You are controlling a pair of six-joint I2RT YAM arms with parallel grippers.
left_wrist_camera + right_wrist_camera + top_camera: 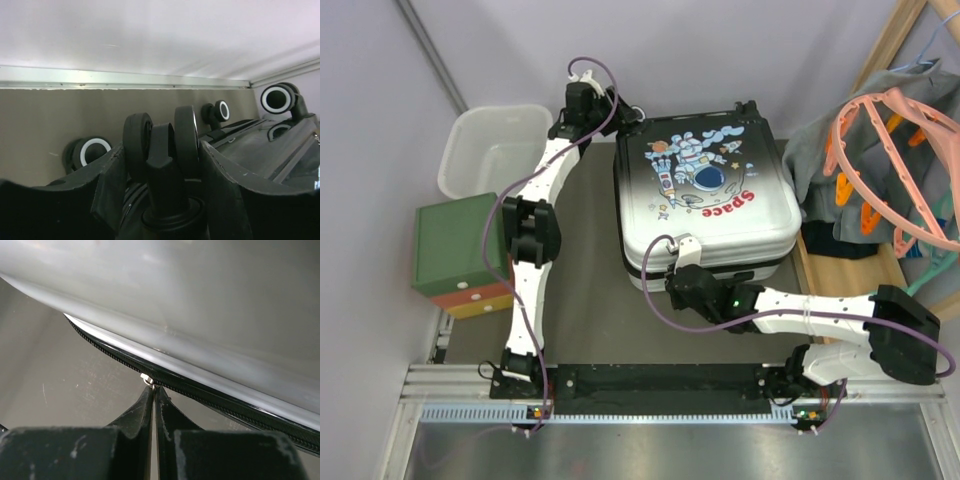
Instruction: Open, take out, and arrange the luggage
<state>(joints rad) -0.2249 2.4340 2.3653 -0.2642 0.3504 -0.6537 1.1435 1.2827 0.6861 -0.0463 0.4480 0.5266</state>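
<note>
The luggage (705, 190) lies flat and closed on the table, astronaut print and red "Space" facing up. My left gripper (610, 115) is at its far left corner; in the left wrist view my left gripper (162, 146) has its fingers pressed on both sides of a black twin wheel (186, 135). My right gripper (667, 274) is at the near left edge of the case. In the right wrist view my right gripper (154, 388) is shut on the small silver zipper pull (147, 380) on the black zip line (210, 400).
A white plastic basket (495, 150) stands at the far left, with green-topped stacked boxes (460, 255) in front of it. Grey clothes (830, 160) and pink hangers (895, 150) hang on a wooden rack at the right, close to the case.
</note>
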